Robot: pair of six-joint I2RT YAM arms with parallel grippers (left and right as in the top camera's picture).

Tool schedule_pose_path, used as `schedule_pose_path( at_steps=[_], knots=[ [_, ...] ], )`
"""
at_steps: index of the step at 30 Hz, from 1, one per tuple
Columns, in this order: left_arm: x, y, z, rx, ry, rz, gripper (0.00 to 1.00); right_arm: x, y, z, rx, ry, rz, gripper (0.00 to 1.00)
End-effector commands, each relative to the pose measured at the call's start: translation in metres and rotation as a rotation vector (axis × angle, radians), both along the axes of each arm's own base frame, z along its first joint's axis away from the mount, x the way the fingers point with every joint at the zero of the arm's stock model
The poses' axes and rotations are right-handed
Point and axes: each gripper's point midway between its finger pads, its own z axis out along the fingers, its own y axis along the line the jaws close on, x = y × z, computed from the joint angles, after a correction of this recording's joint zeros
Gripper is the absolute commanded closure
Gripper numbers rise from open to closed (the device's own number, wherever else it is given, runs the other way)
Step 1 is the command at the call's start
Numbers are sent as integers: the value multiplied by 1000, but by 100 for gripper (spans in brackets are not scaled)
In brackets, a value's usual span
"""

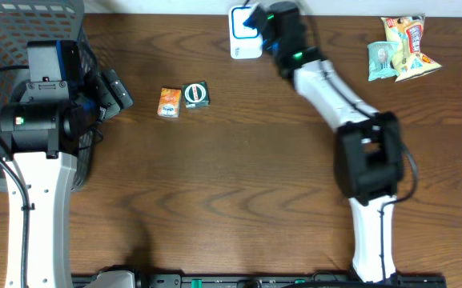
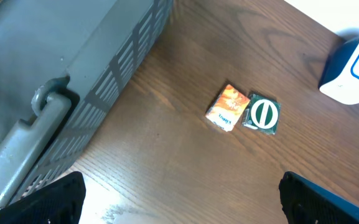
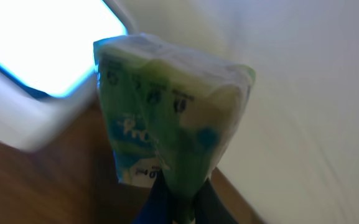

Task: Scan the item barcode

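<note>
My right gripper is at the table's far edge, next to the white and blue scanner. In the right wrist view it is shut on the pinched lower end of a green snack packet, which stands upright in front of the scanner's bright face. No barcode is readable on the packet. My left gripper hovers by the basket, open, with nothing between its fingers.
A grey plastic basket fills the left end of the table. A small orange packet and a dark green box lie side by side left of centre. Several snack bags lie at the far right.
</note>
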Motion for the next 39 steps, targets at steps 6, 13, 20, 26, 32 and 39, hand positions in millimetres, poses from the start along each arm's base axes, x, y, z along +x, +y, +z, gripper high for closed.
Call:
schedule_pose_path(
  at_steps=[6, 13, 20, 26, 32, 39],
  knots=[
    [-1, 2, 2, 0, -5, 15, 2, -30, -207, 47, 183, 58, -473, 99],
    [-1, 2, 2, 0, -5, 15, 2, -69, -297, 11, 335, 188, -689, 85],
    [-1, 2, 2, 0, -5, 15, 2, -76, -296, 1, 417, 250, -655, 19],
    [-1, 2, 2, 0, -5, 15, 2, -67, -243, -2, 540, 308, -515, 8],
    [-1, 2, 2, 0, -5, 15, 2, -66, -126, 8, 858, 454, -240, 2],
    [-1, 2, 2, 0, -5, 15, 2, -106, 16, 51, 1125, 674, 248, 1]
  ],
)
